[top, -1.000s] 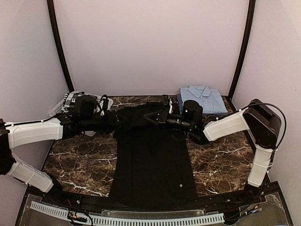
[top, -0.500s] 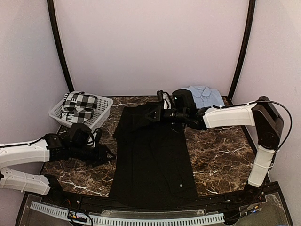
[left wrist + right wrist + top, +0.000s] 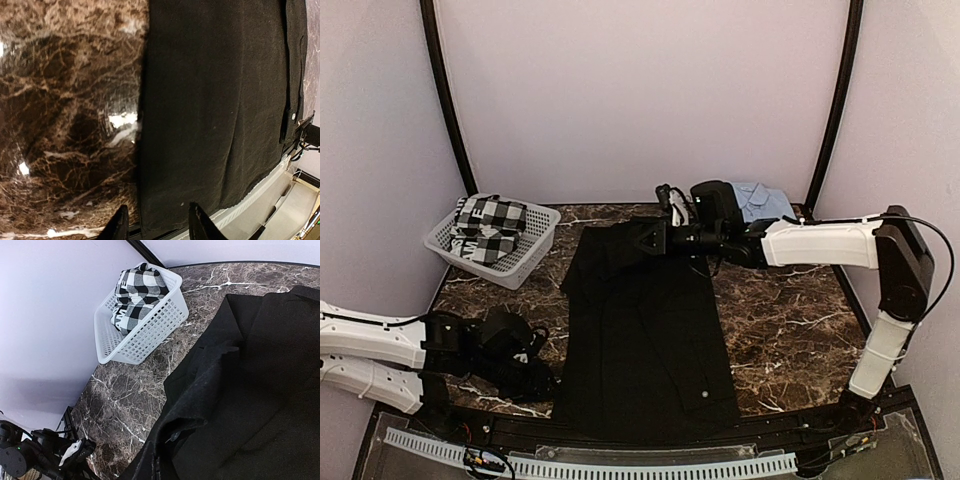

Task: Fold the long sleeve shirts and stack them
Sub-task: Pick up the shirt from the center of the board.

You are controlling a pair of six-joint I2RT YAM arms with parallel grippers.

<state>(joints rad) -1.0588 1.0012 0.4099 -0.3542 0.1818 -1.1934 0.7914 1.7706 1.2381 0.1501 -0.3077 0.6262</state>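
Observation:
The black long sleeve shirt (image 3: pixel 645 330) lies stretched in a long strip down the middle of the table, collar end far, hem at the near edge. My right gripper (image 3: pixel 658 237) is shut on its far collar end and holds it raised; in the right wrist view black cloth (image 3: pixel 260 390) covers the fingers. My left gripper (image 3: pixel 548 382) is open and low at the shirt's near left corner; in its wrist view the left gripper (image 3: pixel 157 226) straddles the shirt's left edge (image 3: pixel 215 100). The light blue shirt (image 3: pixel 767 199) lies folded at the back right, partly behind my right arm.
A white basket (image 3: pixel 525 255) with black-and-white checked cloth stands at the back left, also in the right wrist view (image 3: pixel 145 335). Brown marble table (image 3: pixel 790 330). A white perforated rail (image 3: pixel 620 466) runs along the near edge. Black posts stand at the back corners.
My left arm has let go of the far end, pulled back and dropped to the shirt's near left corner. My right arm has stretched farther back, still holding the collar end.

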